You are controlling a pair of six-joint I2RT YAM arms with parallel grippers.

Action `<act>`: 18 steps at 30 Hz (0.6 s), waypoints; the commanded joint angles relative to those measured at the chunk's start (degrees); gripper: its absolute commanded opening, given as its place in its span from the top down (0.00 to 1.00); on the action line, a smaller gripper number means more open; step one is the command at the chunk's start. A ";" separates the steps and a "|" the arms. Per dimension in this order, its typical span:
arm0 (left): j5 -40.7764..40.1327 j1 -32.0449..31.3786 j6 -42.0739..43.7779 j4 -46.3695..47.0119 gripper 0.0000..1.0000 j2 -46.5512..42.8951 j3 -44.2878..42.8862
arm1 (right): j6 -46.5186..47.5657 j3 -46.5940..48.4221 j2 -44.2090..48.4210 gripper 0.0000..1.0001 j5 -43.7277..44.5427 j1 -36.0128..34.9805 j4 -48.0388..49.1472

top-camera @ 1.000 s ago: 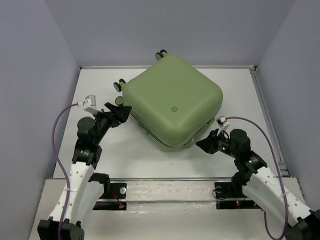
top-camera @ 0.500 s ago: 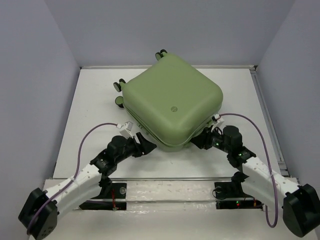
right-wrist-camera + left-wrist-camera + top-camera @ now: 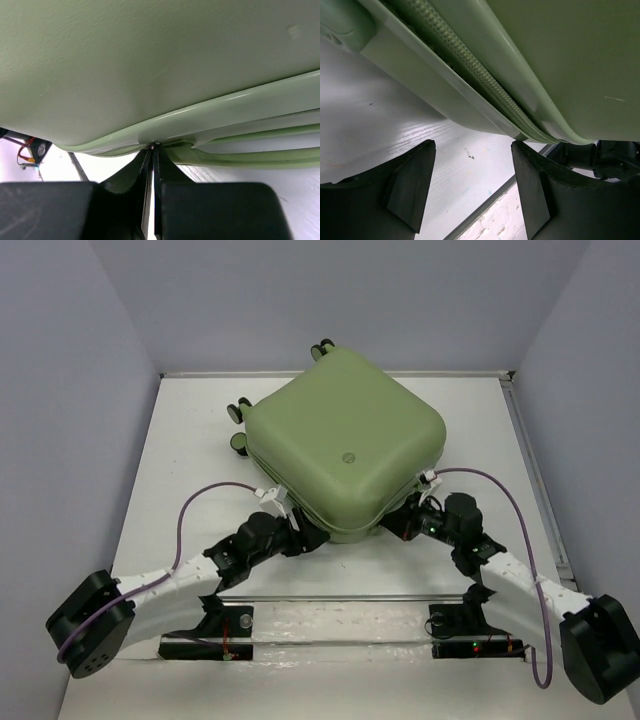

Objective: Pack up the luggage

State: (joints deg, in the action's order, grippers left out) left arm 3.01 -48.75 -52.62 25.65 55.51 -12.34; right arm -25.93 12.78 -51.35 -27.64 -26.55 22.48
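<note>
The luggage (image 3: 345, 445) is a pale olive-green hard-shell suitcase lying flat and closed on the white table, turned diagonally, with its wheels (image 3: 238, 410) at the far left. My left gripper (image 3: 305, 538) is open and empty beside its near-left edge, just below the green zipper seam (image 3: 485, 85); in the left wrist view its jaws stand wide apart (image 3: 472, 150) over bare table. My right gripper (image 3: 388, 525) is shut, and its tips (image 3: 153, 148) touch the seam under the lid's rim (image 3: 210, 112) on the near-right edge. Whether they pinch anything is hidden.
The table (image 3: 200, 440) is boxed by grey walls on the left, back and right. A metal rail (image 3: 340, 620) with both arm bases runs along the near edge. Purple cables loop from each wrist.
My left arm has swung down from the suitcase's left corner to its near-left edge. My right gripper has moved only slightly left and touches the near-right seam. The suitcase has not moved.
</note>
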 commanded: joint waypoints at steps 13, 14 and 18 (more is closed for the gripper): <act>-4.15 -1.61 2.00 15.21 0.29 18.92 -15.60 | -10.18 5.94 11.81 0.93 22.27 -31.17 -33.01; -4.06 -1.70 2.00 15.39 0.30 19.55 -16.22 | -11.93 6.38 10.58 0.93 25.15 -36.77 -33.03; -3.97 -2.49 2.00 16.45 0.30 22.45 -18.59 | -14.41 12.87 0.05 0.93 36.32 -46.12 -29.87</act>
State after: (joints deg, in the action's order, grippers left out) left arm 4.86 -51.68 -50.41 31.22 74.83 -23.53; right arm -34.52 19.94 -43.66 12.71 -60.55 -1.85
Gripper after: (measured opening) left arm 0.703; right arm 0.075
